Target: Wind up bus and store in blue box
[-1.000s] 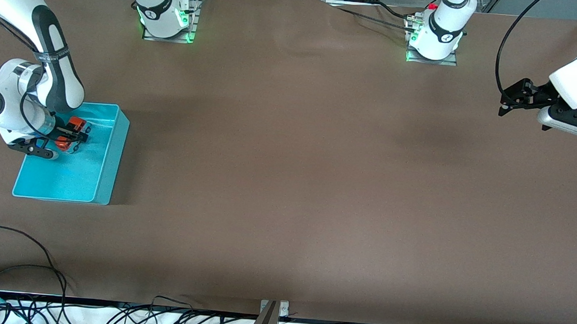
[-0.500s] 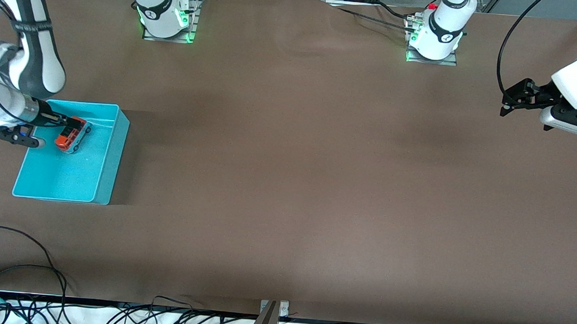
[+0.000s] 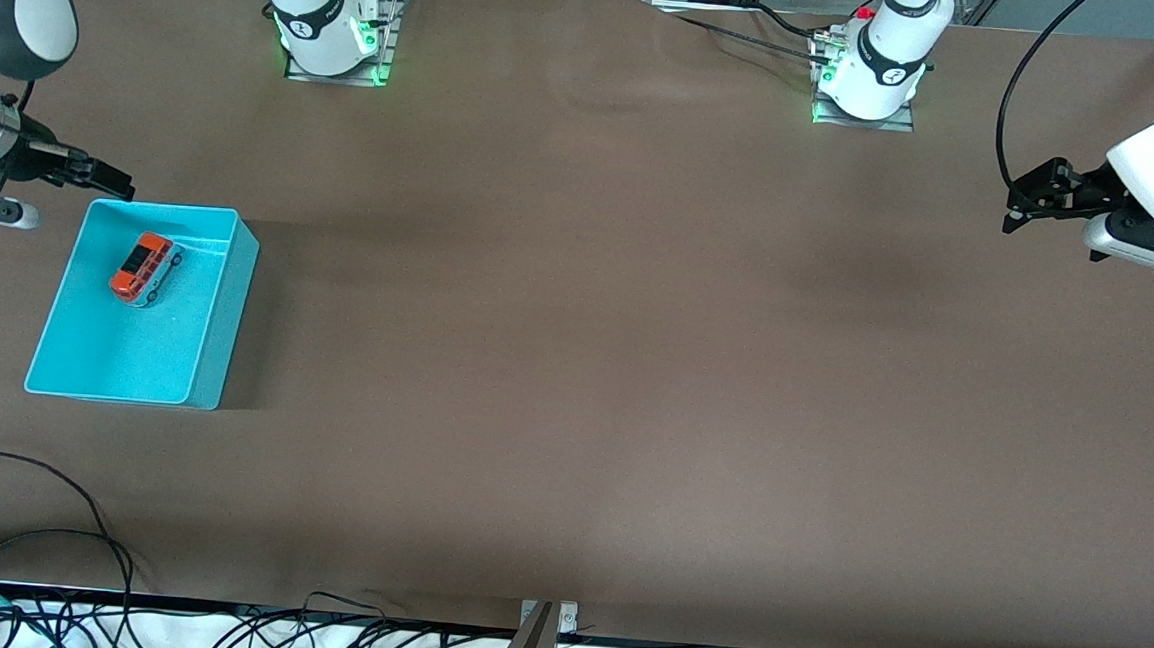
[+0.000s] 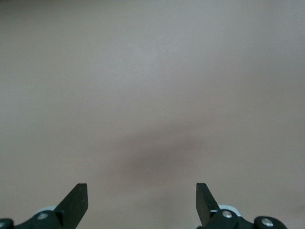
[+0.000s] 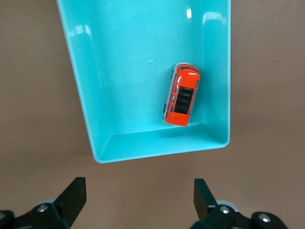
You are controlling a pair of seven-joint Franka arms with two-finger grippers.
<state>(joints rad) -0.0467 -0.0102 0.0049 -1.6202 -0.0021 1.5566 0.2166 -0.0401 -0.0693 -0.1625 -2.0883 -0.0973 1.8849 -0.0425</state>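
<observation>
Front view, middle left of frame: the bus (image 3: 146,269) sits upright on the floor of the blue box (image 3: 219,327), in the half farther from the camera, untouched. The right pincer (image 3: 95,174), which stood over the bus 1 second ago, has let go and drawn back to the upper left, fingers spread, nothing held. The left pincer (image 3: 1031,196) waits at the upper right over bare bench (image 3: 585,365), likewise released. Judgement: storage looks complete.

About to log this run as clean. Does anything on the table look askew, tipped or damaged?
Nothing stands out. The small orange toy bus sits upright on its wheels inside the light cyan-blue plastic box, only angled to its walls. Both grippers are open and clear of it.
</observation>
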